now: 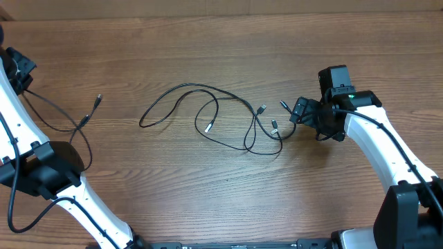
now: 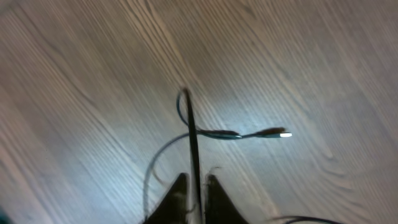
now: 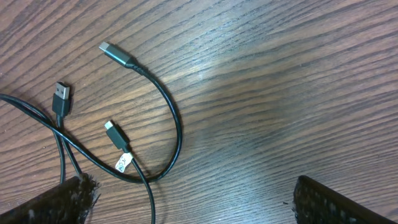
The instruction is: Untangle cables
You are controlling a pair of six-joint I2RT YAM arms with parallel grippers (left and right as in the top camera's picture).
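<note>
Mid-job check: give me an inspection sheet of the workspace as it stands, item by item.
Surface: brown wood-grain table, no marks seen.
Job's things: tangled thin black cords with metal-tipped plugs at the centre; one separate thin black cord at the left, apart from the tangle.
Clutter: nothing seen.
Grippers: left gripper has its fingers close on either side of the separate cord, and holds it above the table; right gripper is open and empty, beside the tangle's plug ends.
Cables: thick black arm cable runs along the right arm, apart from the cords.
Surroundings: nothing seen.
</note>
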